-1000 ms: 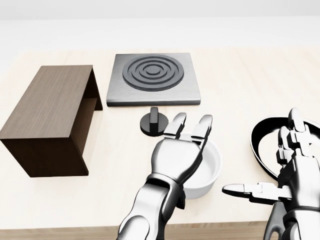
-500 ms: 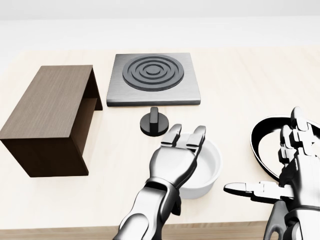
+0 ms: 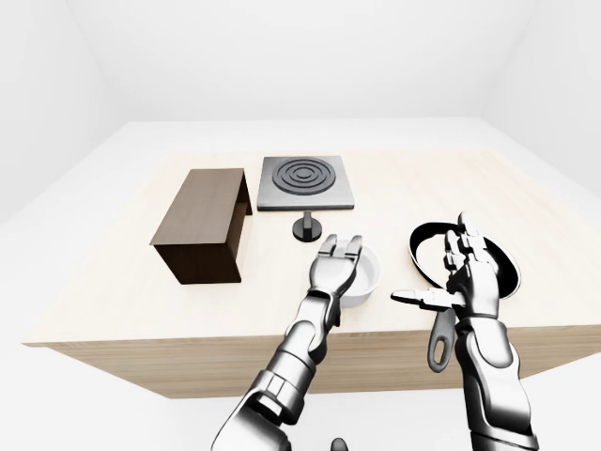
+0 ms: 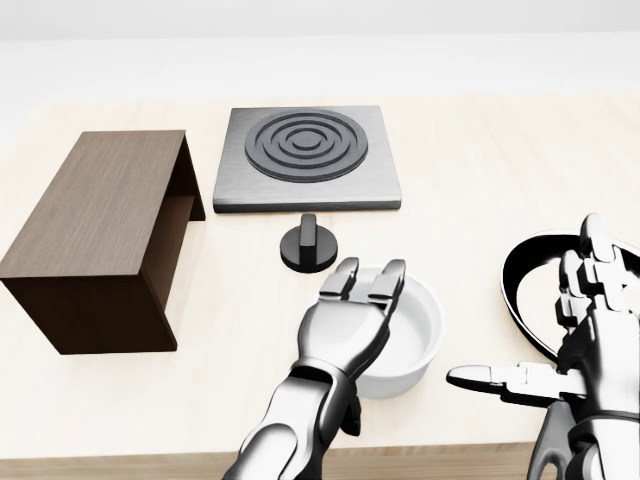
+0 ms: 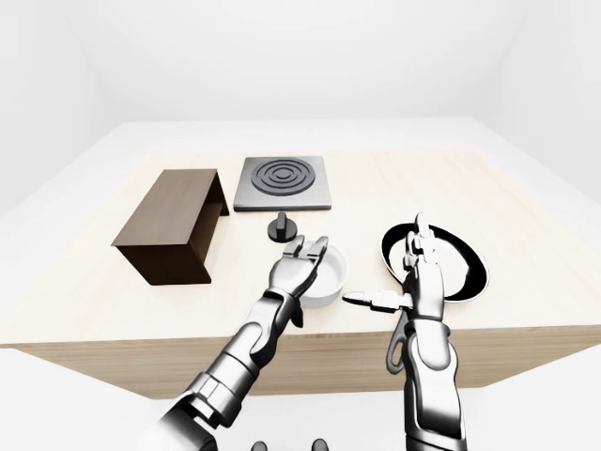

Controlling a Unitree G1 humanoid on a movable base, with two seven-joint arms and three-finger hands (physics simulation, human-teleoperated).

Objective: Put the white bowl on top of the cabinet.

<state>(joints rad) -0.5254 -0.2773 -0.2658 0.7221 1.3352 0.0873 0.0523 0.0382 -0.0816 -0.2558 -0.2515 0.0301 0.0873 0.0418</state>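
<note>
Head view: left hand (image 4: 345,325) over the white bowl (image 4: 415,340), fingers spread.
Its fingertips reach over the bowl's near rim without closing on it. The bowl sits on the table (image 4: 470,170), below the knob (image 4: 308,246) and well right of the cabinet (image 4: 100,235). The right hand (image 4: 585,330) hovers open above the pan (image 3: 427,246).

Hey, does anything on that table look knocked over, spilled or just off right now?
Nothing looks spilled or damaged. The white bowl sits upright and empty under the left hand. The one oddity: the frying pan's handle pokes past the table edge, under the right hand. The cabinet lies with its open side facing right.
</note>
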